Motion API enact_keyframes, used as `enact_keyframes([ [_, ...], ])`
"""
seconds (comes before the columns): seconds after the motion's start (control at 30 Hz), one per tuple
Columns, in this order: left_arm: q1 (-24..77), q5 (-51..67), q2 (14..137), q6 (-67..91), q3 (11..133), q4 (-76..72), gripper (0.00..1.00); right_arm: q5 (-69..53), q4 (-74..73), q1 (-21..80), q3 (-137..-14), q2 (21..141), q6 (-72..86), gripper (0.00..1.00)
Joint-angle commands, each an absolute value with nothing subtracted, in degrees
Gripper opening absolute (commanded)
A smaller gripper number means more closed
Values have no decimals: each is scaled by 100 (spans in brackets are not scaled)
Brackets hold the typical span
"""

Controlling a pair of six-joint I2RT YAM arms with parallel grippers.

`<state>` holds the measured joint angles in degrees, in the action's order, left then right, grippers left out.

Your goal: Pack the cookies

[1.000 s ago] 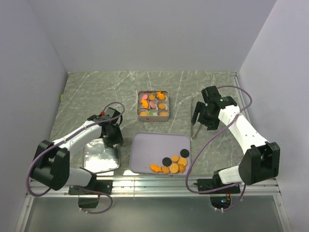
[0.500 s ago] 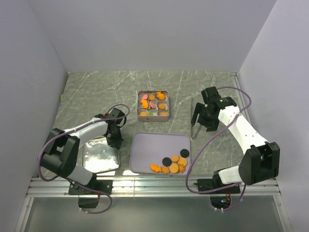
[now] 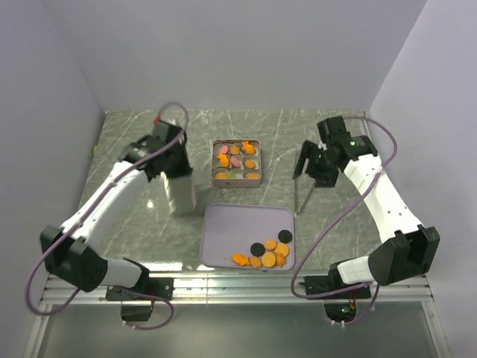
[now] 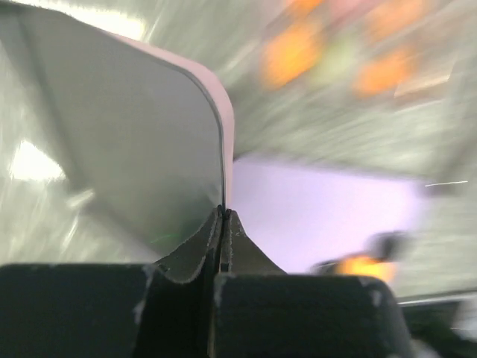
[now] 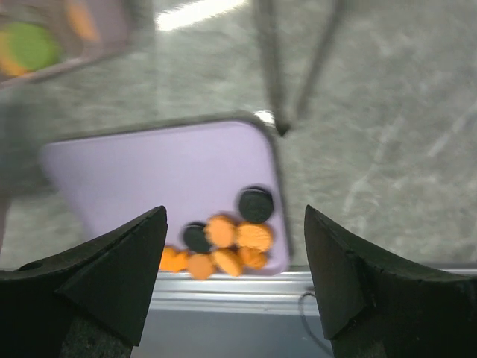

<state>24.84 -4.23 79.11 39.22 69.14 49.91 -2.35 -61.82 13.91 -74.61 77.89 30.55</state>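
Cookies (image 3: 264, 253) that are not yet packed lie in a loose cluster in the near right corner of the lavender tray (image 3: 231, 227). They are mostly orange, with two black rounds. The cluster's long axis runs along the tray's near rim.

Right pincer (image 3: 311, 170): jaws wide, holding nothing. It hangs above the counter (image 3: 134, 134), beyond the tray's far right corner. From this pincer the loose cookies lie below and back toward the arm bases, slightly to its left. A thin two-legged tool (image 3: 299, 198), possibly tongs, lies on the counter almost directly beneath it, with its point at the tray corner.

Left pincer (image 4: 223, 216): jaws closed flat on the edge of a metal lid (image 3: 181, 195). The lid hangs on edge below the pincer, long axis near vertical, clear of the tray's left side.

Square tin (image 3: 236, 181): located beyond the tray, between the two pincers. Its cups already hold orange, pink and green cookies.

Assessment: the right arm is nearer to the loose cookies and is free. The left arm is occupied by the lid.
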Motion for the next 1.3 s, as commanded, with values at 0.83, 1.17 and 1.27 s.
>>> enact_keyframes([
  [0.83,1134,4922,6134,10501,7585,-5411,0,-5757,7928,1907,-8340,9913,12691,85],
  [1.17,1134,4729,6337,11276,7470,-6380,0,-5810,8200,2443,-8764,10222,12902,85],
  [1.27,1134,4729,6372,11329,7497,-6337,0,-5635,8577,2513,-8648,10230,13138,83],
])
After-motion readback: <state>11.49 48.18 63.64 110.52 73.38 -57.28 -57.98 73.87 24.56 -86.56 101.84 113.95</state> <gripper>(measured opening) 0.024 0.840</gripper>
